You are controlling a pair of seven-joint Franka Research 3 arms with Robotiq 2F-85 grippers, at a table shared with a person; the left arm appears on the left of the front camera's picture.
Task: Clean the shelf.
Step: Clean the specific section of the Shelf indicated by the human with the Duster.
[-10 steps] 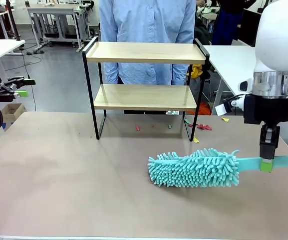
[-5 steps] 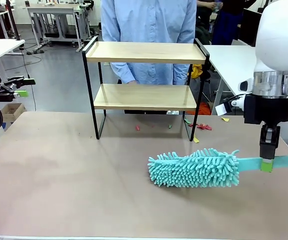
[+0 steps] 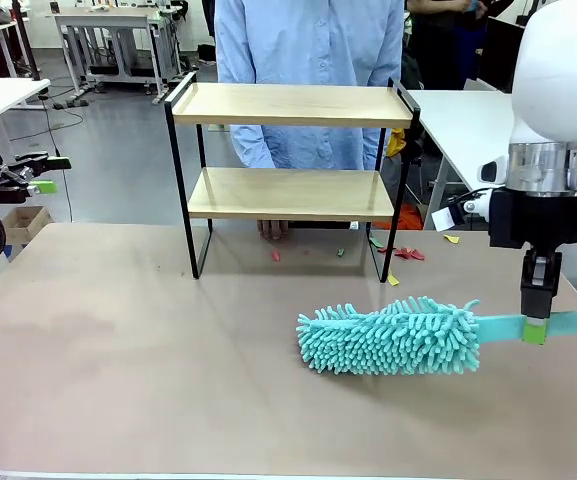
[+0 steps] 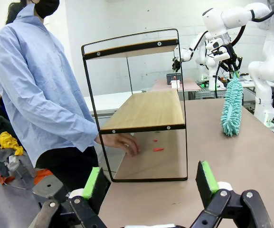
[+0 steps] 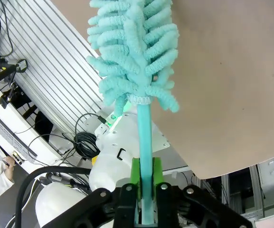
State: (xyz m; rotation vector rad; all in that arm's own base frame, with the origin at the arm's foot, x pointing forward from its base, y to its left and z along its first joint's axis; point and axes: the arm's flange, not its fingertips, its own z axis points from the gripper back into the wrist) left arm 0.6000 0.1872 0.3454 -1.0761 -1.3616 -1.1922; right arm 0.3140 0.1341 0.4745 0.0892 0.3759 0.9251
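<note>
Hardly started, I'd say. The shelf [image 3: 290, 105] stands well beyond the right claw [image 3: 535, 325] and off to its left, and the teal duster [image 3: 388, 337] is nowhere near either board. Small coloured scraps [image 3: 276, 256] lie on the desk [image 3: 118, 380] under it, where a person's hand [image 3: 273, 229] reaches in. All the wiping looks left to do.

The right claw hangs straight down, clenched on the duster's flat handle, with the fluffy head stretching to its left, held up well above the desk. The left claw [image 4: 151, 178] is released with its jaws wide and nothing between them. It faces the shelf ahead from well apart.
</note>
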